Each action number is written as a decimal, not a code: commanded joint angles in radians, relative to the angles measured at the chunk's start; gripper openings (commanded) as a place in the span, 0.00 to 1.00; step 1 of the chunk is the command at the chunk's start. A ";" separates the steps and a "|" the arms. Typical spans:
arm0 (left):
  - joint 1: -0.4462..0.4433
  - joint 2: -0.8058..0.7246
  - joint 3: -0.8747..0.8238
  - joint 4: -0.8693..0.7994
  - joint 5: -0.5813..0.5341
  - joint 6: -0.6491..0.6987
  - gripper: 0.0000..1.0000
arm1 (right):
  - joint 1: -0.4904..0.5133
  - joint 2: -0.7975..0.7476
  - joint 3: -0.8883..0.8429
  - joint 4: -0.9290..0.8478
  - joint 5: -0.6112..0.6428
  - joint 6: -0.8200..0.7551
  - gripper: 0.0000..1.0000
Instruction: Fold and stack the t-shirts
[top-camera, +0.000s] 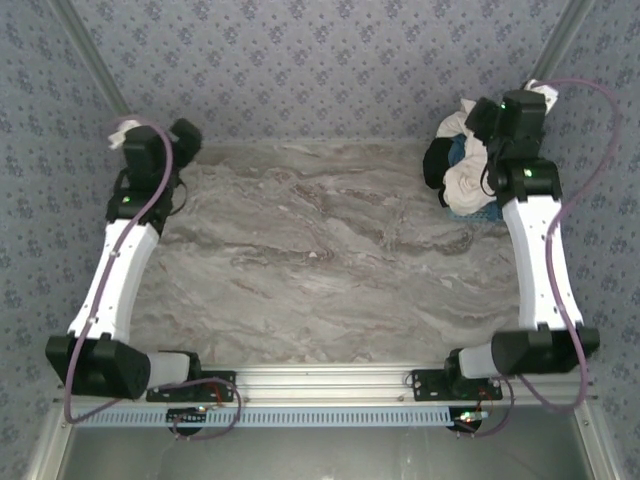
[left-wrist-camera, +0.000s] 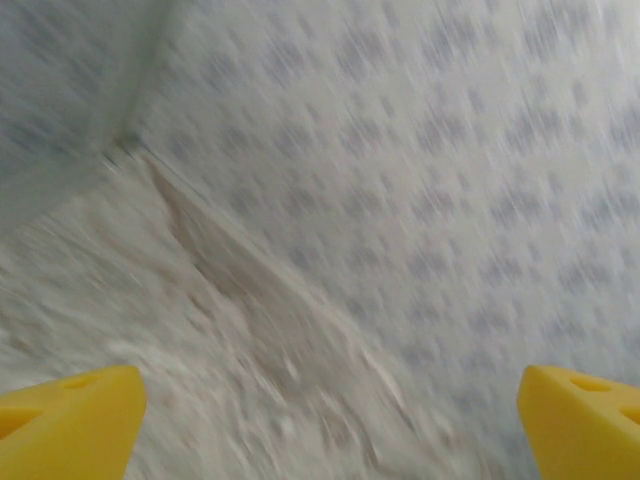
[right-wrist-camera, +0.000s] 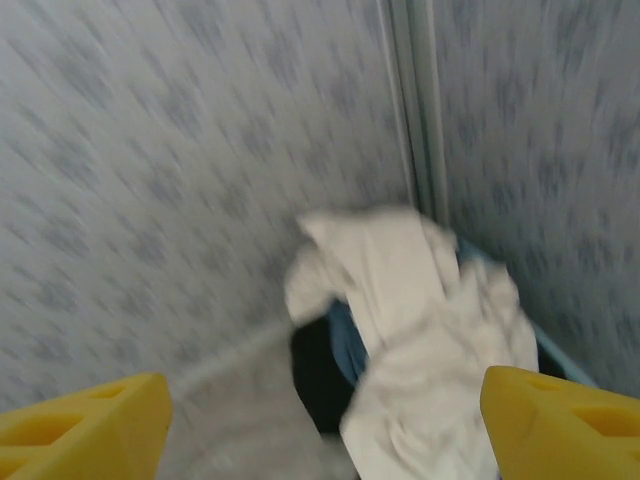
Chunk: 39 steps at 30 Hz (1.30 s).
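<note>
The t-shirts lie crumpled in one pile in the back right corner. A large cream-white one (top-camera: 468, 176) (right-wrist-camera: 420, 320) is on top, with a black one (top-camera: 437, 163) (right-wrist-camera: 322, 378) and a teal-blue one (top-camera: 458, 150) (right-wrist-camera: 346, 340) under it. My right gripper (top-camera: 482, 120) (right-wrist-camera: 320, 425) hovers well above the pile. It is open, its yellow fingertips (right-wrist-camera: 85, 425) are wide apart, and nothing is between them. My left gripper (top-camera: 186, 138) (left-wrist-camera: 325, 430) is at the back left over bare table, open and empty.
A light-blue basket (top-camera: 482, 213) (right-wrist-camera: 560, 350) sits under the pile against the right wall. Patterned walls close in the marble table (top-camera: 320, 250) at the back and on both sides. Both wrist views are blurred.
</note>
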 joint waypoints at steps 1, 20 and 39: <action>-0.110 0.050 0.093 -0.030 0.261 0.065 0.93 | -0.062 0.082 0.033 -0.181 -0.158 0.074 0.82; -0.412 0.037 0.116 -0.078 0.411 0.189 0.86 | -0.223 0.490 0.042 0.069 -0.396 0.522 0.64; -0.411 0.056 0.157 -0.158 0.381 0.231 0.84 | -0.194 0.398 -0.077 0.100 -0.245 0.685 0.02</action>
